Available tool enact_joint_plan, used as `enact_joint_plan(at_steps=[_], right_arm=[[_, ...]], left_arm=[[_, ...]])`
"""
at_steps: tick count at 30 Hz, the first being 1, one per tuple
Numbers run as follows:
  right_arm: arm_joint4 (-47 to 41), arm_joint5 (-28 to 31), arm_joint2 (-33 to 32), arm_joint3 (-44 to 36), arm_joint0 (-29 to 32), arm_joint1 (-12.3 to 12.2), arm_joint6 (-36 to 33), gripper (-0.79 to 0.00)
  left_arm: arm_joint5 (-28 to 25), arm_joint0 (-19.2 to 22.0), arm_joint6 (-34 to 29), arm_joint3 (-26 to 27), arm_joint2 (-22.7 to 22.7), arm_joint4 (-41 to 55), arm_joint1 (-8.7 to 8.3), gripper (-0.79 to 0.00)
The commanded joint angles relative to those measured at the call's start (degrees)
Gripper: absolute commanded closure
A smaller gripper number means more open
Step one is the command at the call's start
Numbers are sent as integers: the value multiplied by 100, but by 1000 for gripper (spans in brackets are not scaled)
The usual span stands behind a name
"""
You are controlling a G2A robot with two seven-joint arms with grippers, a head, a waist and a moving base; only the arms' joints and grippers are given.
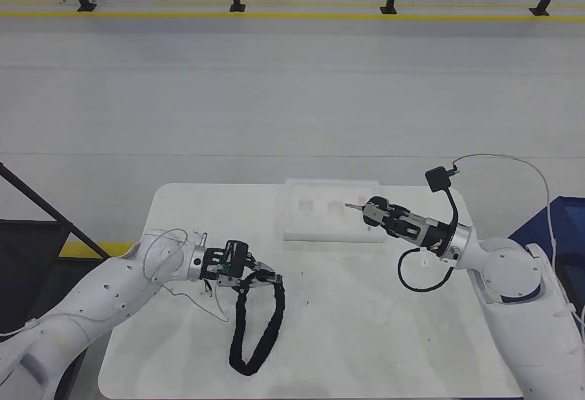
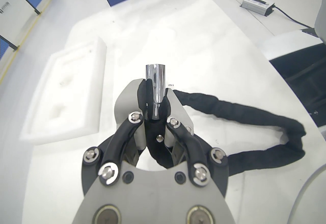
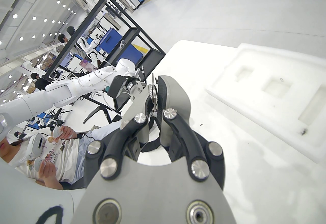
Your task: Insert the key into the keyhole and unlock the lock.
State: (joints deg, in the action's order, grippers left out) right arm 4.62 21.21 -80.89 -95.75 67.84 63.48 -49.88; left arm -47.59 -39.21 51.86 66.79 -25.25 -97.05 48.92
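Clamps the lock [image 2: 155, 79] in the left pincer [image 2: 154, 93], over the table [image 2: 216, 51], with the chrome barrel poking out past the fingertips. Black sleeved cable [image 2: 254, 113] trailing from the lock in a loop flat on the table. Pinches the key [image 1: 354, 206] in the right pincer [image 1: 370, 209], shut narrow on it, blade out front, over the foam tray [image 1: 307, 228]. Key and lock well apart, nothing inserted yet.

Likely trouble from here:
- Missing the keyhole, which is hidden at the barrel's far end in the left wrist view and is a small target for a thin blade.
- Jamming the tip on the chrome face through any tilt between blade and barrel.
- Twisting the key between the pads, since gripped only by its thin flat head.
- Spinning or sliding the smooth round barrel within the left grip once turning force arrives.
- Dragging the cable loop and tugging the lock off line.

White table, smooth, dotted with a few small dark specks. White foam tray with shallow rectangular recesses toward the far side. Around it a pale glossy floor, a yellow line far off, blue panels, a black frame rack beside the table, and a power brick with its lead on the floor.
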Motion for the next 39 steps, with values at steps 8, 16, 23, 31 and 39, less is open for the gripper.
enact_joint_plan(at_steps=[8,16,23,31,39], right_arm=[[270,-1340,68,-818,33,-84,-805,0],[413,-1948,207,-1908,348,-149,-1259,0],[559,-2187,205,-2144,419,-167,-1010,0],[559,-2187,205,-2144,419,-167,-1010,0],[808,-2549,191,-2388,542,-200,-1047,0]], left_arm=[[598,-509,-661,1502,-930,632,-390,0],[1298,-960,-1476,2320,-1241,1218,-384,0],[1583,-922,-1664,2349,-1198,1336,-241,0],[1583,-922,-1664,2349,-1198,1336,-241,0],[1770,-1090,-1933,2453,-1275,1396,-226,0]])
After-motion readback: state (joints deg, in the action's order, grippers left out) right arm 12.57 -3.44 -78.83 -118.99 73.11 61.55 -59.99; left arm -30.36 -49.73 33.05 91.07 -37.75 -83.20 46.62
